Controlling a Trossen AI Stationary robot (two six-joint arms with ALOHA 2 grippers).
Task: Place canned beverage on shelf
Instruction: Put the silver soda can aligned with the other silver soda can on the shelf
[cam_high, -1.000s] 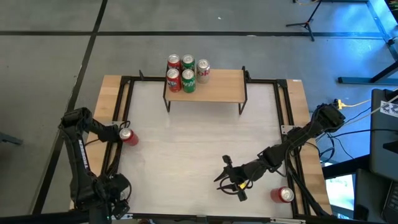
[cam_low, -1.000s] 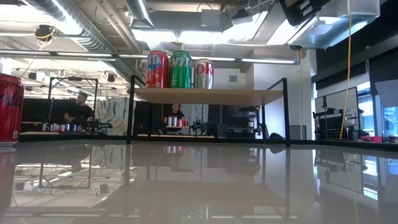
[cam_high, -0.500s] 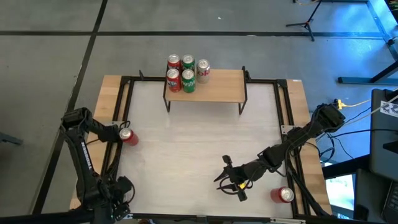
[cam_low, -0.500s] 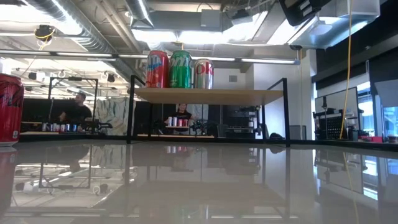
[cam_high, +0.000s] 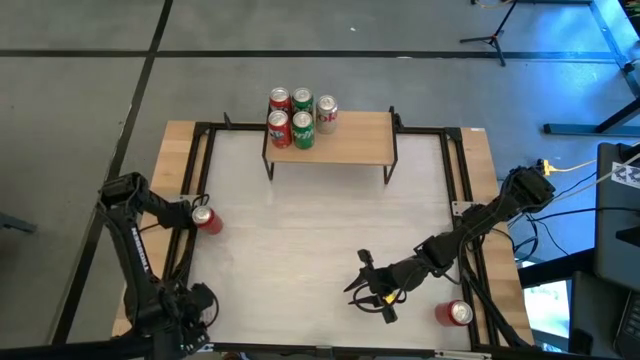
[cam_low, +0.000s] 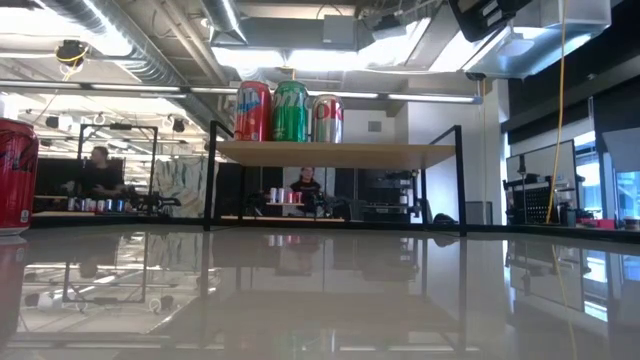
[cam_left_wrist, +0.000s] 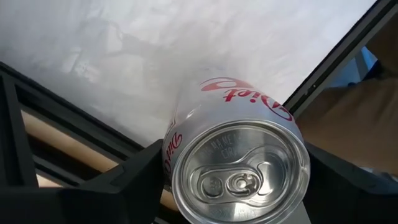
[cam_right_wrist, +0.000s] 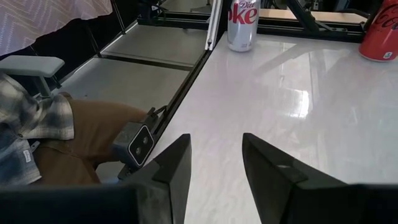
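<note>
Silver Diet Coke can (cam_left_wrist: 239, 171) sat between the left gripper's (cam_left_wrist: 236, 186) dark fingers, contact unclear. The right gripper (cam_right_wrist: 214, 163) hovered part-open, empty, over the pale tabletop (cam_high: 320, 230). The shelf (cam_high: 345, 140) held 5 cans.

My left pincer (cam_left_wrist: 236, 205) straddles a silver Diet Coke can (cam_left_wrist: 239, 168), upright at the table's near left corner. The light-wood shelf (cam_high: 345, 140) on black legs sits at the far edge, five cans (cam_high: 300, 115) clustered on its left end.
</note>
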